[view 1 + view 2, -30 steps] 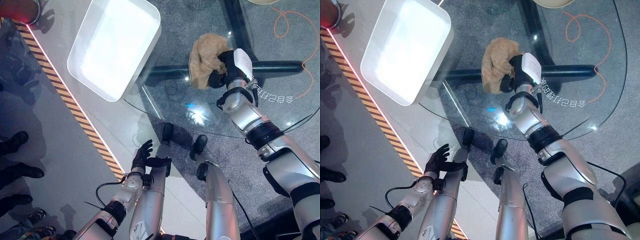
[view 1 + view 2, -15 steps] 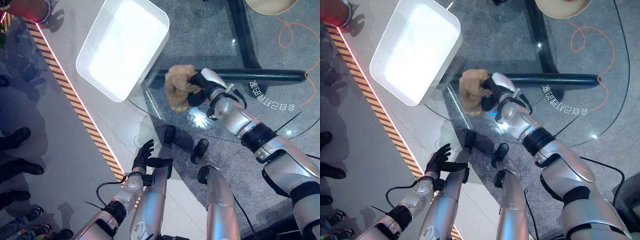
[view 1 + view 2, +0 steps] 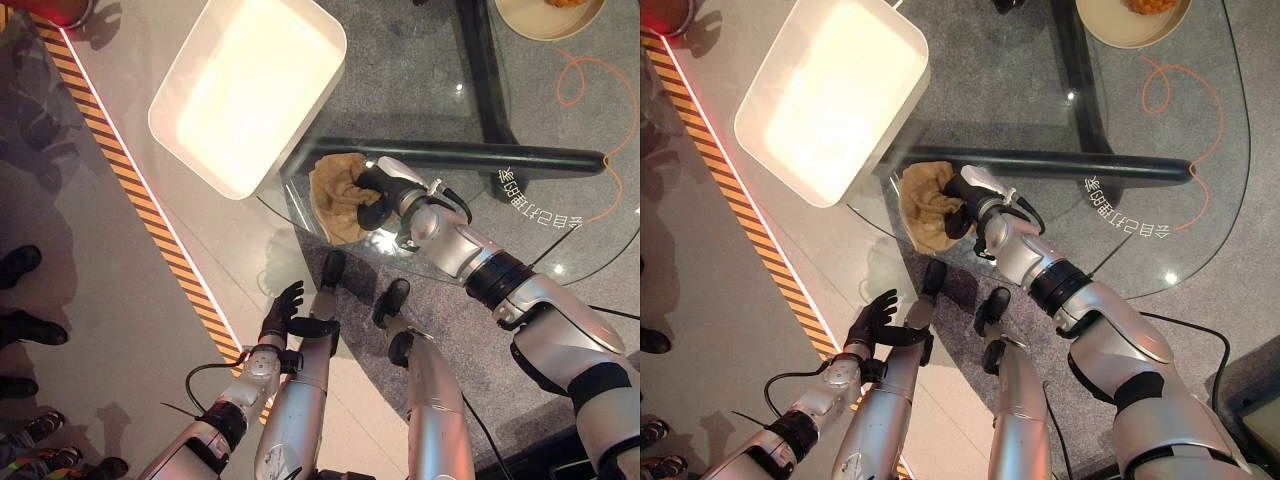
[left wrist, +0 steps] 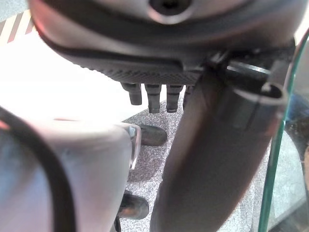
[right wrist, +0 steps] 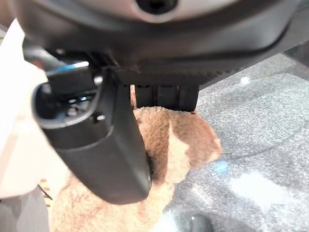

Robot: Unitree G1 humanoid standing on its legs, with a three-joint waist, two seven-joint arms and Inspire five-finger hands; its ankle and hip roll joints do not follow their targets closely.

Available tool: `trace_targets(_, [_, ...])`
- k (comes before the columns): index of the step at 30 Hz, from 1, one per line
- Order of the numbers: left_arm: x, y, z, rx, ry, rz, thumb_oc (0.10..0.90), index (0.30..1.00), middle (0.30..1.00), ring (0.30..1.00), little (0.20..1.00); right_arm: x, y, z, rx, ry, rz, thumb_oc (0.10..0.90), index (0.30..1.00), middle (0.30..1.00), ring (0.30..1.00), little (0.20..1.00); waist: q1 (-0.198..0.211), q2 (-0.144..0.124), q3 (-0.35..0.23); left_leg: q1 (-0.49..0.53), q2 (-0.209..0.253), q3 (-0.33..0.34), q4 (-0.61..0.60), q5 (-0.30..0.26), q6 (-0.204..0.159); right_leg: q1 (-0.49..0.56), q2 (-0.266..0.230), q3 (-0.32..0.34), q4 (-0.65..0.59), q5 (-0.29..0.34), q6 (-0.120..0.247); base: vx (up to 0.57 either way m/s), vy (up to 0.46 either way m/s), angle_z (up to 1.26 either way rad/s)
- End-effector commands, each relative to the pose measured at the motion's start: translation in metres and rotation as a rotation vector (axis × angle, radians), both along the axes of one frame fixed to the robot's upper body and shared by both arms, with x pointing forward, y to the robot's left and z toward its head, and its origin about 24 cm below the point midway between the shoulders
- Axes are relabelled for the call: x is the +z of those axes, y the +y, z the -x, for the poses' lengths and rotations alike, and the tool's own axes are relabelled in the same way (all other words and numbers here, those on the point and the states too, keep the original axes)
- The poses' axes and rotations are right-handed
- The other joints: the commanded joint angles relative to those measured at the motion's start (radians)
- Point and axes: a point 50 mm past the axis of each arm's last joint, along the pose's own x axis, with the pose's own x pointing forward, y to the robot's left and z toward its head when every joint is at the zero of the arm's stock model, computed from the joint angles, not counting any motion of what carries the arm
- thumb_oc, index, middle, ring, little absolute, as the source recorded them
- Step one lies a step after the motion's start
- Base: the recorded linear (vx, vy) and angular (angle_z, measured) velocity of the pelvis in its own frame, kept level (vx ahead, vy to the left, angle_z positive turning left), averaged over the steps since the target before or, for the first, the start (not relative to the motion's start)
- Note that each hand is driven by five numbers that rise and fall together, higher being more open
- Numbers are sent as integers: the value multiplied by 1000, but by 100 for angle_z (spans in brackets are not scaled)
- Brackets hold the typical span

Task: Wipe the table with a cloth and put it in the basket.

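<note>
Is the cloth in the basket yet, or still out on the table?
Out: the bunched cloth lies on the glass table near its edge, under the right hand, beside the white basket.

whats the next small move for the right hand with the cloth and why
Probably slide the cloth back to the right over the glass to keep wiping. The right hand has its fingers curled into the tan cloth, which sits at the glass table edge right beside the basket rim, and the wiping looks still under way. The left hand hangs open, low beside the table.

R hand (image 3: 382,190) fingers curled, arm extended fwd; L hand (image 3: 283,310) low, relaxed.
</note>
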Motion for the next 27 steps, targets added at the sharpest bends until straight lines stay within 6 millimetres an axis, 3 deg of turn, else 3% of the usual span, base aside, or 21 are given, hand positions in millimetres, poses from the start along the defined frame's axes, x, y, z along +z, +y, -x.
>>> trace_targets(1, [-5, 14, 12, -3, 7, -39, 800, 900, 900, 900, 900, -12, 30, 13, 94, 24, -215, 100, 300, 300, 300, 200, 35, -29, 57, 9, -64, 95, 86, -121, 84, -13, -25, 81, -98, 127, 109, 0, 0, 0])
trace_targets(9, [-12, 23, 20, 44, 20, -33, 800, 900, 900, 900, 900, 30, -23, 8, -153, -349, -389, 100, 300, 300, 300, 200, 0, -38, 57, 29, -51, 117, 92, -141, 91, -5, -10, 106, -85, 126, 110, 0, 0, 0])
trace_targets(15, [-16, 33, 26, 94, 30, -26, 800, 900, 900, 900, 900, 63, -70, 18, -341, -620, -379, 100, 300, 300, 300, 200, -32, -57, 57, 45, -39, 132, 94, -161, 97, 5, 4, 125, -79, 123, 115, -1, -1, -1])
trace_targets(19, [-17, 44, 30, 115, 39, -35, 800, 900, 900, 900, 900, 78, -102, 24, -443, -704, -359, 100, 300, 300, 300, 200, -45, -69, 57, 51, -31, 136, 98, -174, 102, 9, 9, 133, -74, 120, 117, -2, -17, -11])
trace_targets(27, [-19, 57, 34, 135, 38, -48, 800, 900, 900, 900, 900, 92, -135, 30, -573, -772, -348, 100, 300, 300, 300, 200, -55, -80, 57, 54, -25, 141, 103, -186, 104, 14, 15, 137, -74, 115, 114, -1, -16, -7])
